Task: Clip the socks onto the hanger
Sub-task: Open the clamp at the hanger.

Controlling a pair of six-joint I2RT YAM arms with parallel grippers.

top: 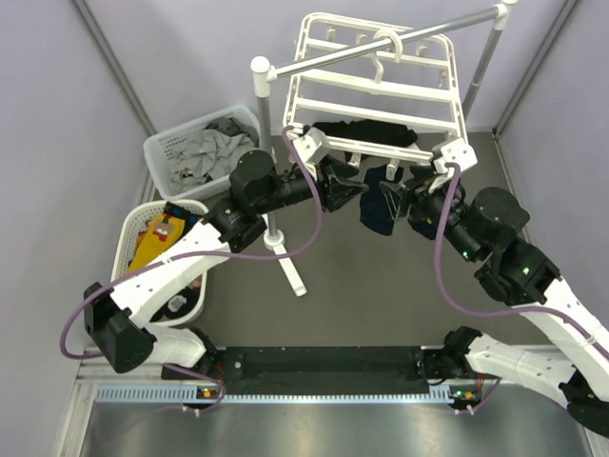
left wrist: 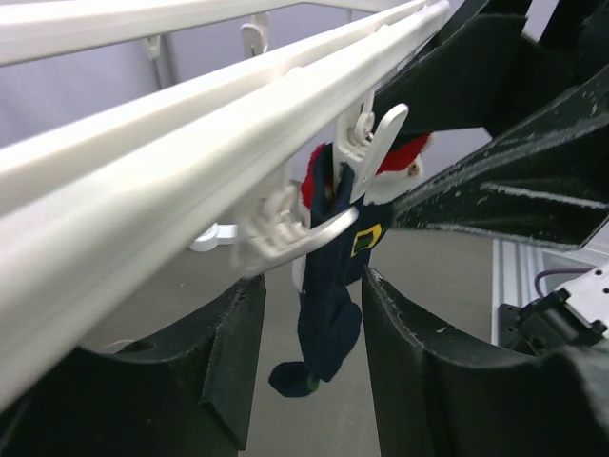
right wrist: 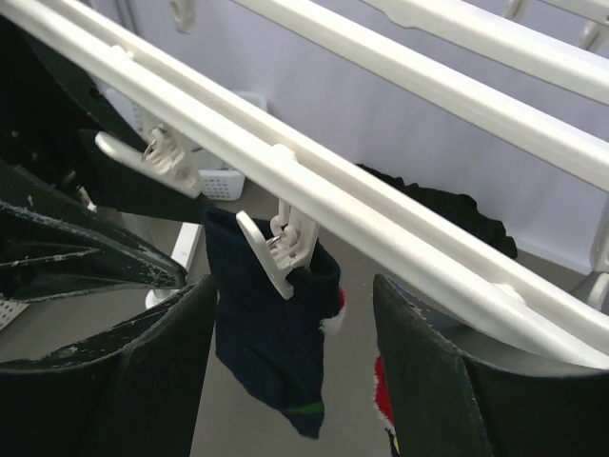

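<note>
The white hanger (top: 381, 86) hangs from a grey pole. A navy sock (top: 379, 217) with a green toe stripe hangs from a white clip (right wrist: 276, 243) under the hanger's near bar (left wrist: 190, 143). My left gripper (top: 360, 190) is open and empty just left of the sock. In the left wrist view (left wrist: 312, 286) the sock (left wrist: 328, 324) hangs beyond the gap between its fingers. My right gripper (top: 388, 200) is open and empty just right of the sock. In the right wrist view (right wrist: 293, 286) the sock (right wrist: 271, 324) hangs free between its fingers. A red-and-white sock edge (right wrist: 385, 390) shows behind.
A black garment (top: 366, 131) lies on the floor behind the hanger. The grey pole rack (top: 276, 190) with white feet stands between the arms. At the left, one white basket (top: 162, 152) holds pale grey cloths. Another basket (top: 128, 238) holds a yellow-orange sock (top: 157, 238) and others.
</note>
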